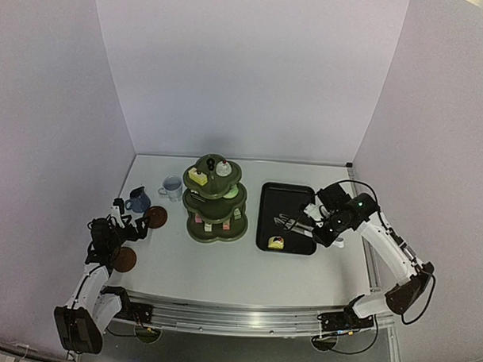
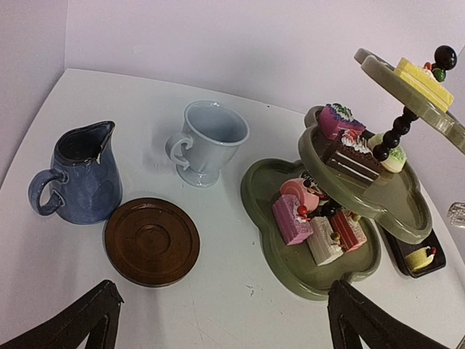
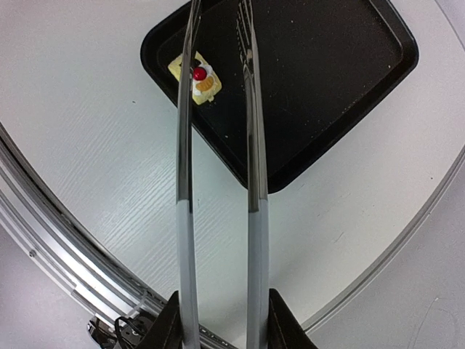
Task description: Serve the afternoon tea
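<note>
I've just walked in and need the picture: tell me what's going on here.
The right gripper is shut on metal tongs above the black rectangular tray, where one yellow cake lies. The dark green three-tier stand carries colourful cakes. The left gripper hangs open near a round brown saucer, the dark blue jug and the pale mug, both off saucers.

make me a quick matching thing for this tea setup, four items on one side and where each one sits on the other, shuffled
Items
1. metal tongs
2. yellow cake with red and orange topping
3. dark blue jug
4. pink rectangular cake

Places
a. on the bottom tier of the green stand
b. standing next to a brown saucer
c. held in the right gripper
d. lying on the black tray

Pairs: 1-c, 2-d, 3-b, 4-a
</note>
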`<act>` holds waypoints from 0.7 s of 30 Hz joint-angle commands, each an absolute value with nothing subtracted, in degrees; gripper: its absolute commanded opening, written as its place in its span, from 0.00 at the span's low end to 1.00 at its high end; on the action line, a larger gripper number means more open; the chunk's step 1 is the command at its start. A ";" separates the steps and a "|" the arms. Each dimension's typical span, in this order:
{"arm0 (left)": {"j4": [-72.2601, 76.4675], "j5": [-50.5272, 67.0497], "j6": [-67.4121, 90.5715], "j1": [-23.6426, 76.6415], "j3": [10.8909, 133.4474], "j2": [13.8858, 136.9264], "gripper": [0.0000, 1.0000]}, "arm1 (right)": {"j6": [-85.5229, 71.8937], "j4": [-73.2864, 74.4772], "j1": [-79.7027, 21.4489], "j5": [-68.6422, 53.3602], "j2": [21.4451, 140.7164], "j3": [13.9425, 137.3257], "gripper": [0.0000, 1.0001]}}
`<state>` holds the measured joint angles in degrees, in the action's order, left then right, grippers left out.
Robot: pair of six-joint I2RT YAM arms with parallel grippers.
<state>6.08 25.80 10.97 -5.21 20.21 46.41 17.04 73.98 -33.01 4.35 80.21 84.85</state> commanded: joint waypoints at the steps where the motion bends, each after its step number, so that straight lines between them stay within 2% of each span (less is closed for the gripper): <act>1: 5.39 26.05 10.20 -5.52 21.22 45.28 1.00 | 29.86 74.42 -30.14 -0.83 79.86 82.54 0.31; 11: 4.87 25.66 9.83 -5.51 21.52 46.99 1.00 | 39.19 74.03 -27.49 5.58 72.77 71.54 0.29; 21: 4.46 26.33 9.72 -5.52 21.97 47.27 1.00 | 44.84 70.87 -25.72 7.37 75.35 70.05 0.31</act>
